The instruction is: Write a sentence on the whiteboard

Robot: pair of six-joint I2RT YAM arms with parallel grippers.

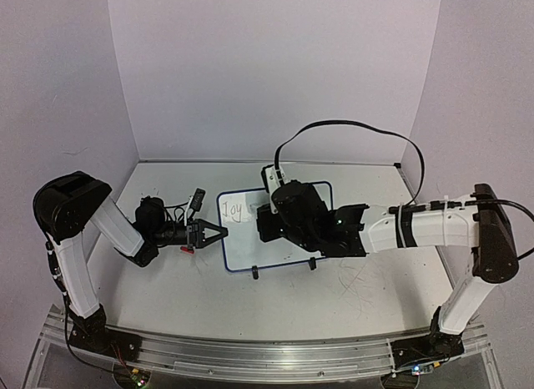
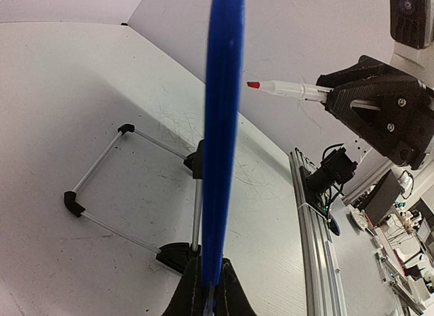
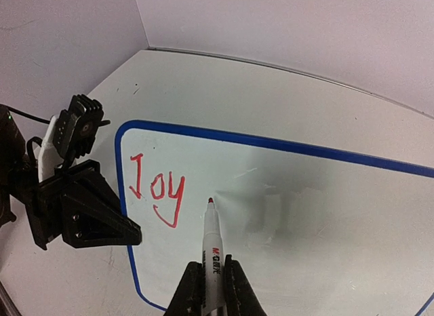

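Left jaws clamp the whiteboard; right jaws clamp the marker.

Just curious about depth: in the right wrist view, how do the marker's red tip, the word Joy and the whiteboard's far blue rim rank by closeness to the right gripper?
From the right gripper:
1. Marker's red tip, straight ahead, sticking out of its grip.
2. The word Joy, ahead and to the left.
3. The whiteboard's far blue rim, beyond both.

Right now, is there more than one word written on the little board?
No, only the red word "Joy" stands on the whiteboard, with the marker tip just right of it.
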